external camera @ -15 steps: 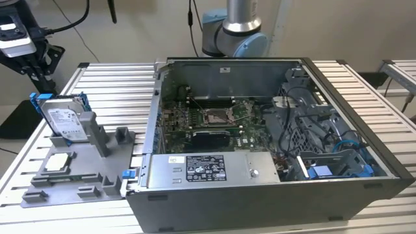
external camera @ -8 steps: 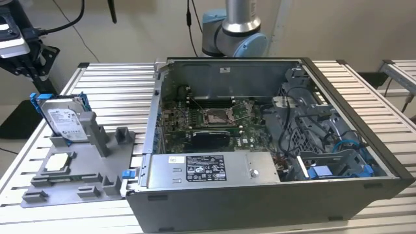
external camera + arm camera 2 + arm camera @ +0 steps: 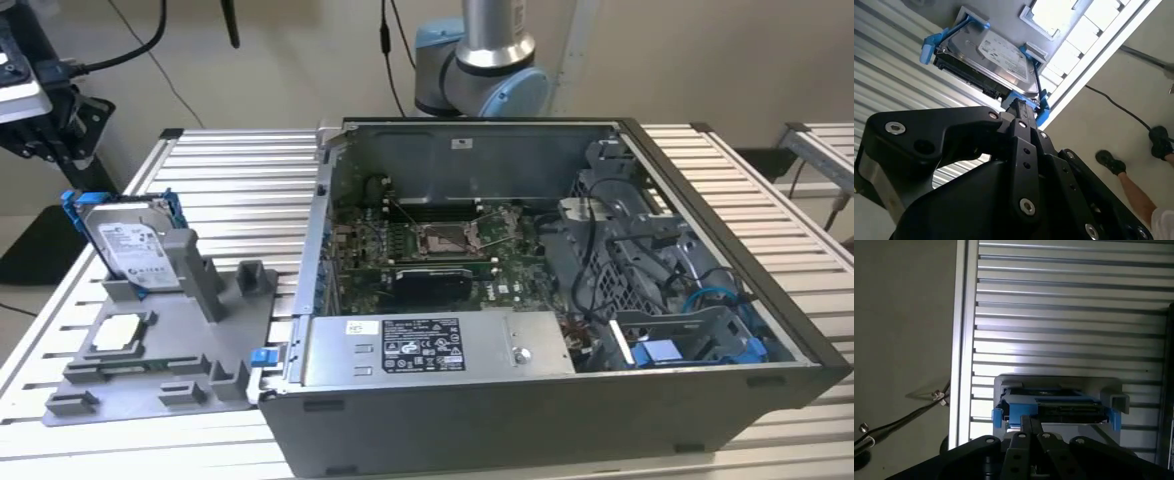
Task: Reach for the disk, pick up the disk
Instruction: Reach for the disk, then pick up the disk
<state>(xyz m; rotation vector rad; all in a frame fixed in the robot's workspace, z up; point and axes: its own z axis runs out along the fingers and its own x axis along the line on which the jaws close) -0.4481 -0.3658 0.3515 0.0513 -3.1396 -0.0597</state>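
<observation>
Fingers [image 3: 1025, 425] (pressed together) partly hide the near edge of the disk [image 3: 1054, 407].

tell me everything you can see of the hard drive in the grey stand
The disk is a flat silver-grey, metal-looking rectangle with a white printed label on its face and blue plastic rails along its sides. It stands on edge, leaning back slightly, slotted into the grey holder on the slatted table, to the exterior view's left of the open computer case. Nothing but the holder appears to touch it.
</observation>
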